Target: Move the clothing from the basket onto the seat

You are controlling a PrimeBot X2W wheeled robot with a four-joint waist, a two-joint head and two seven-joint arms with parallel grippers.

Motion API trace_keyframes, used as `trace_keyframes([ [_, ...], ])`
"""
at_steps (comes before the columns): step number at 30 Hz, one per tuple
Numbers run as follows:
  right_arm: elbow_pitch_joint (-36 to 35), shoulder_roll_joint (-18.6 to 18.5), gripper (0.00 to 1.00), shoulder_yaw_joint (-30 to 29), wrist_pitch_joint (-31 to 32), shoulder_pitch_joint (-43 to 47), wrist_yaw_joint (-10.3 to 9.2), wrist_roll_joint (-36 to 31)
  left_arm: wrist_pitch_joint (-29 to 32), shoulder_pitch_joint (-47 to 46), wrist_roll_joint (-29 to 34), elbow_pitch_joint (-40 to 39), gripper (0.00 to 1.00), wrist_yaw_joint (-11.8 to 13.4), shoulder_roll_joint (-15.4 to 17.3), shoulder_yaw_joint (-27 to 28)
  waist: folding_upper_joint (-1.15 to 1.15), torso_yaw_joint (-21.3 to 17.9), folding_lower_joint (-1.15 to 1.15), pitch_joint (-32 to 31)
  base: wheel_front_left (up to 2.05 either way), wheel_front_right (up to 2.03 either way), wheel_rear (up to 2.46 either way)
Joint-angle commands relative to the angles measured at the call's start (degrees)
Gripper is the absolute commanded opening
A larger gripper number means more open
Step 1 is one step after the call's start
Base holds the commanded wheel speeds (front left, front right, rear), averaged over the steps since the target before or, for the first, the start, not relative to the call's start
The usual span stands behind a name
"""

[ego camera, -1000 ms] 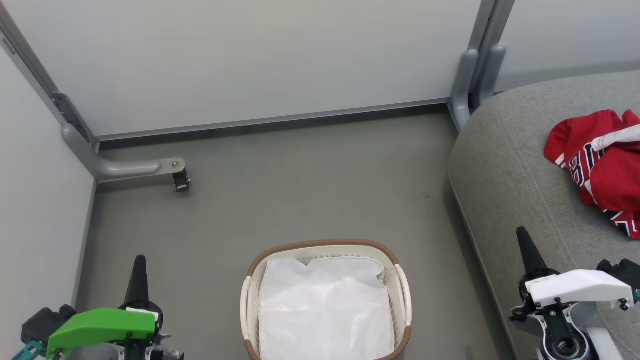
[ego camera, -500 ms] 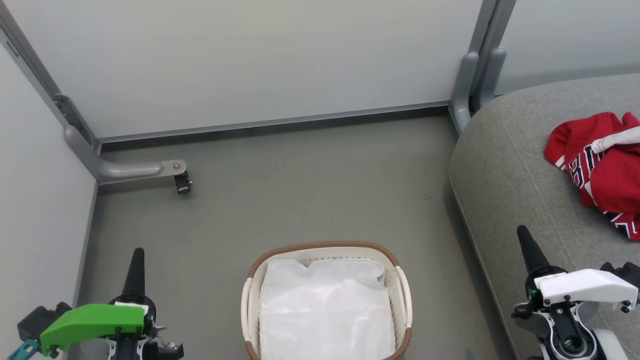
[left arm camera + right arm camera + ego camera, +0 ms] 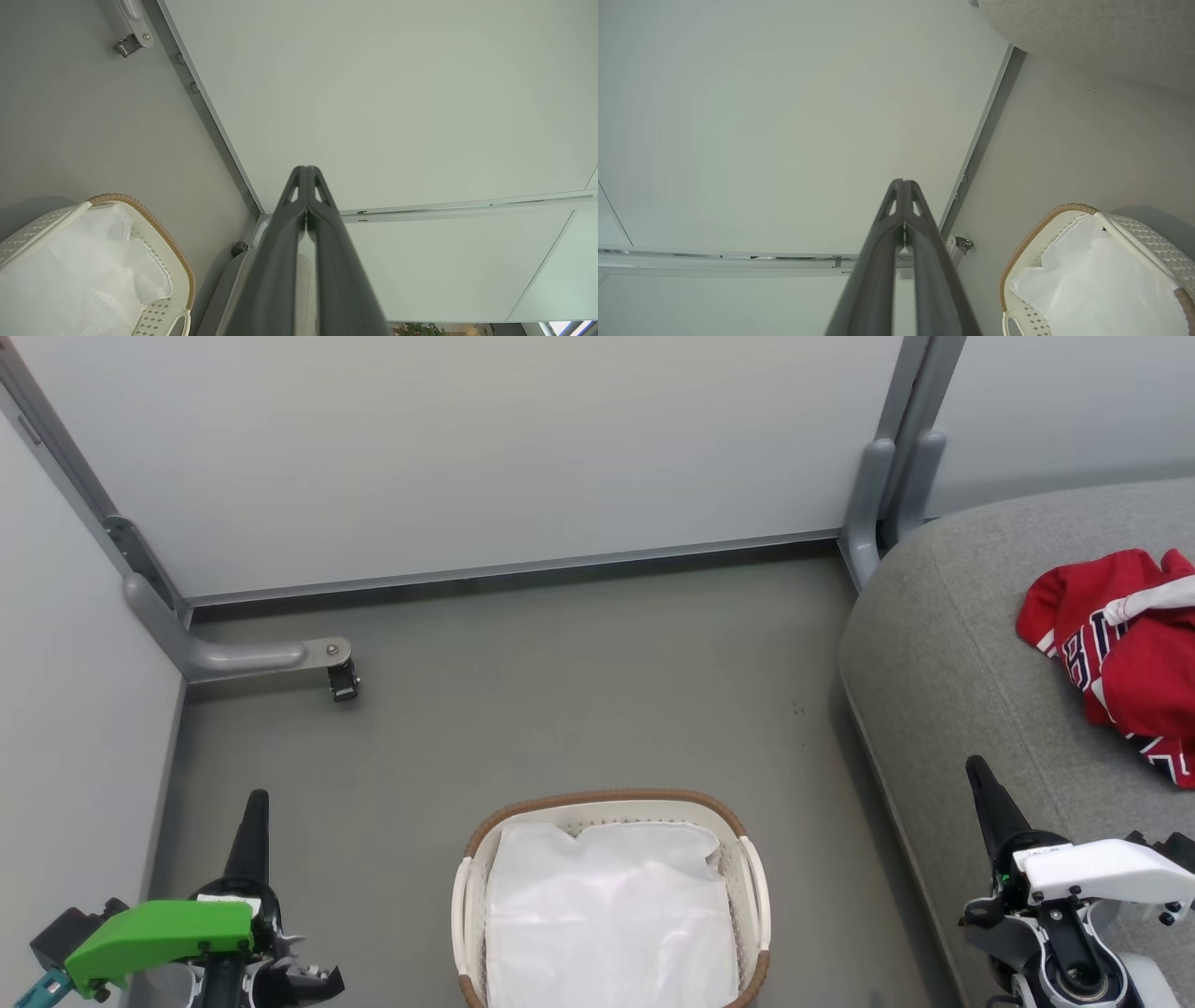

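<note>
Both grippers are pressed together, holding nothing. The left gripper (image 3: 255, 821) and right gripper (image 3: 985, 789) point up over a dull grey floor (image 3: 560, 691), boxed in by pale partition panels (image 3: 467, 448) on grey metal feet (image 3: 243, 656). An oval white plastic basket with a brown woven rim (image 3: 607, 796) sits between the grippers, with a white cloth liner (image 3: 607, 924) inside. Crumpled red clothing (image 3: 1134, 663) lies on the large grey fabric seat (image 3: 934, 653), ahead and right of the right gripper. Jersey lettering is folded, unreadable. Left wrist view adds green plant leaves (image 3: 420, 329) at its bottom edge; right wrist view catches the seat's rounded edge.
</note>
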Motion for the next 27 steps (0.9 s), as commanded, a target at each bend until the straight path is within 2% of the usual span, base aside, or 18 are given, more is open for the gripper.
trace_keyframes([
  [1,-0.54,-0.35,0.0,-0.3,0.38,0.26,-0.01,1.31,0.34,-1.24,-1.26,-0.47,0.0,-0.4,0.39,0.3,0.0,0.01,0.0,-0.04,0.0,0.0,0.0],
  [27,-1.11,-0.41,0.0,-1.05,2.88,0.66,-0.02,10.74,2.86,-2.01,-10.55,-0.46,0.0,-1.14,0.44,1.15,0.0,0.23,0.0,-0.72,0.0,0.0,0.0],
])
